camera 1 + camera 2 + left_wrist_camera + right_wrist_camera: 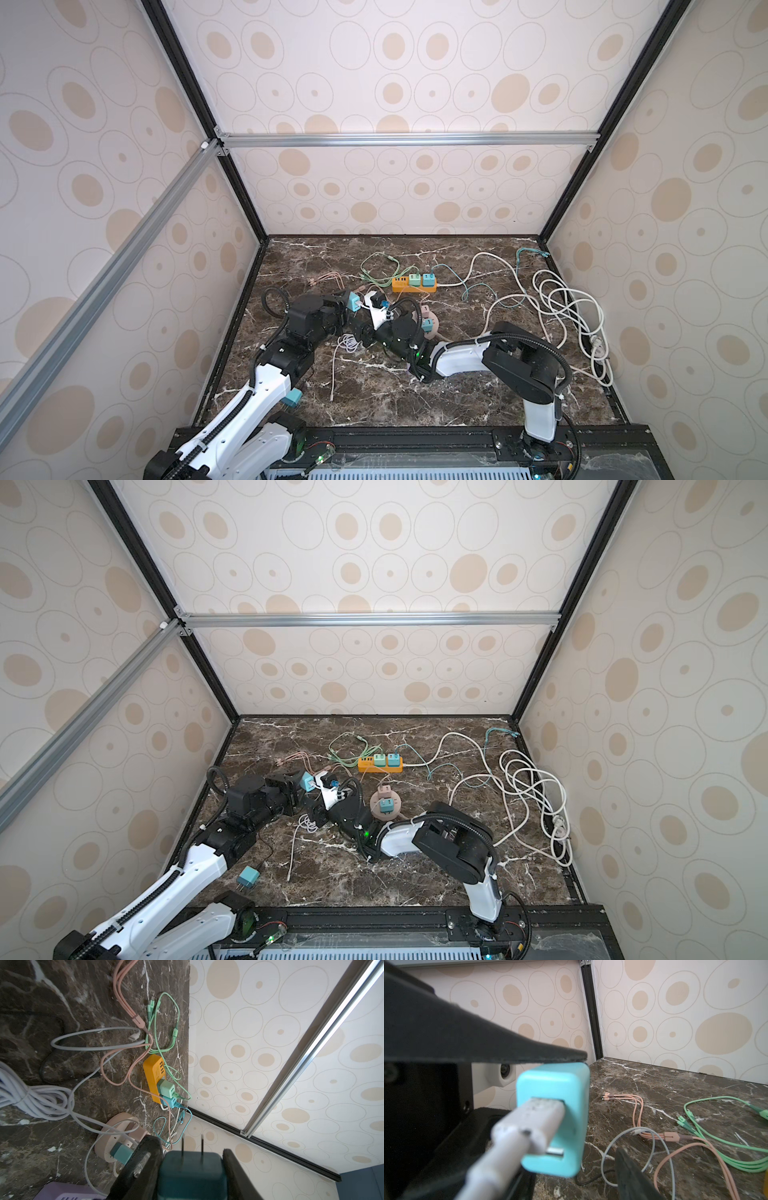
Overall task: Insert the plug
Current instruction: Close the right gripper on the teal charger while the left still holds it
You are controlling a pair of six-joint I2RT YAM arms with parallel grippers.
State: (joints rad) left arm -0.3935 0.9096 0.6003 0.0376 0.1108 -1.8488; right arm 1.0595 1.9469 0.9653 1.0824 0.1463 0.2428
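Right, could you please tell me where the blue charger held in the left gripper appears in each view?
In a top view: blue charger left of centre, left of the orange power strip.
In a top view: the same place.
Left wrist: close up in the left gripper, prongs outward.
Right wrist: close up, mid-picture, white plug in it.
Shared landmark: the pink cable.

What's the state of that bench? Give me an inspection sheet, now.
surface: marble tabletop, dark, white-veined.
job's things: teal adapter, white USB plug seated in it; orange power strip carries two more adapters.
clutter: spare teal adapter near the front edge.
grippers: left pincer shut on teal adapter; right pincer, jaws apart by its cable end, grip unclear.
cables: green cable, plugged in at the power strip; pink cable, white cord.
surroundings: patterned walls, aluminium frame.
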